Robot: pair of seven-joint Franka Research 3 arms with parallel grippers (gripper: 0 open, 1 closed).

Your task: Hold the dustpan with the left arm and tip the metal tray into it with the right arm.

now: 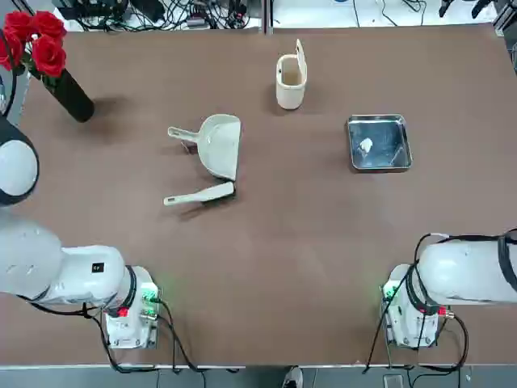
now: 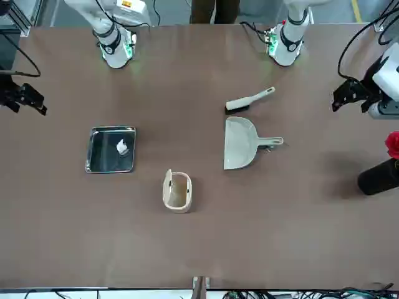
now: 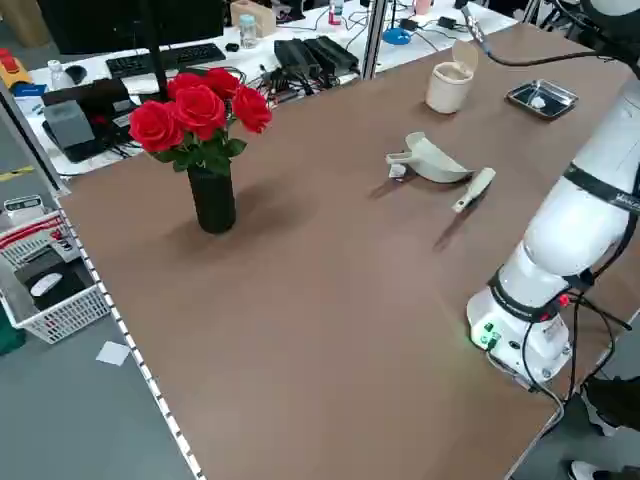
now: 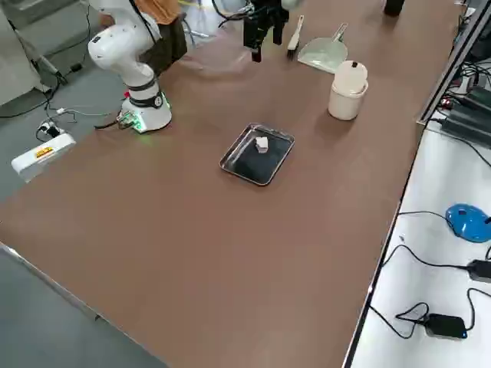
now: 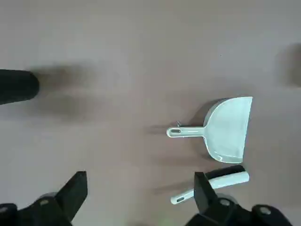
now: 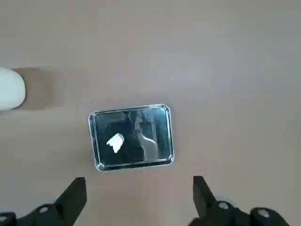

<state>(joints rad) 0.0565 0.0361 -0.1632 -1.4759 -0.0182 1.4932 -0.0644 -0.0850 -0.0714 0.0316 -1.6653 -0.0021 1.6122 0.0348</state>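
Overhead, both arms hang poised above a brown desk (image 1: 266, 259), wrists bent so each end effector points straight down with nothing in its grasp. From the left wrist view, the left end effector (image 5: 140, 197) has its two dark fingers (image 5: 75, 188) spread wide; the dustpan (image 5: 228, 129) lies flat on the desk beyond and off to one side of them, well apart, its handle pointing toward the black vase (image 5: 16, 86). A slim hand brush (image 5: 211, 185) lies just beside the dustpan's mouth, nearer the fingers.

The right end effector (image 6: 139, 197) is likewise fully spread, hovering clear of the metal tray (image 6: 131, 136), which sits on the desk just beyond the gap between its fingers — a small white scrap (image 6: 115, 141) rests inside it.

In the front view the left end effector (image 2: 349, 96) and the right one (image 2: 25, 96) hang near opposite edges of the desk, each raised off the surface. Between dustpan and tray, farther from the arms, stands a cream bin (image 1: 291, 77) with its lid up. Red roses (image 3: 195, 120) stand in the vase on the left arm's side.
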